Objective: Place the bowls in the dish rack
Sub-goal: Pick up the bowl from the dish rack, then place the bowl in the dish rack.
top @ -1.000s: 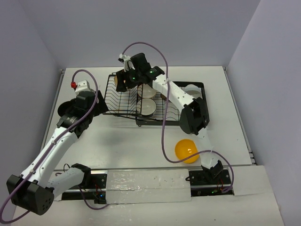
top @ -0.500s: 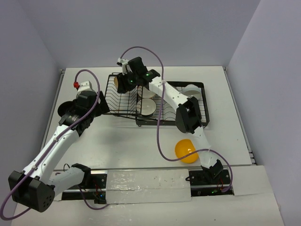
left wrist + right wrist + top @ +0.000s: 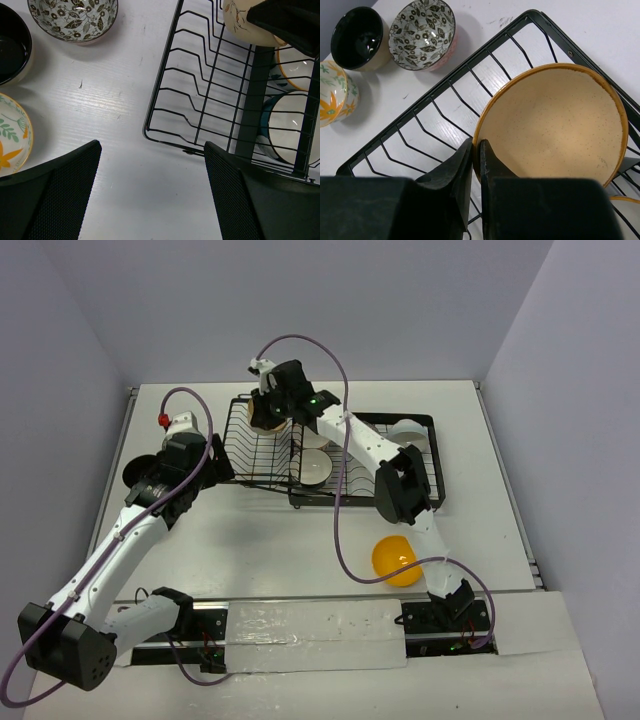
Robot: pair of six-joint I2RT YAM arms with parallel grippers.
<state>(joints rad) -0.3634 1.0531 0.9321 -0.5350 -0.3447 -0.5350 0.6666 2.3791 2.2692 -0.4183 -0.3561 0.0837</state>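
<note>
Nearest, an orange-yellow bowl (image 3: 397, 560) sits on the table (image 3: 270, 540), right of centre. Further back on the left, the left gripper (image 3: 150, 172) hovers with fingers spread wide, just beside the dish rack (image 3: 262, 452). At the rack's far left corner, the right gripper (image 3: 476, 155) pinches the rim of a tan bowl (image 3: 555, 125) inside the rack.

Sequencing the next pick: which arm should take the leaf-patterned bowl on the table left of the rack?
Left. The left end effector hangs open over the table near the leaf-patterned bowl. The right end effector is pinched on the tan bowl's rim at the dish rack.
</note>
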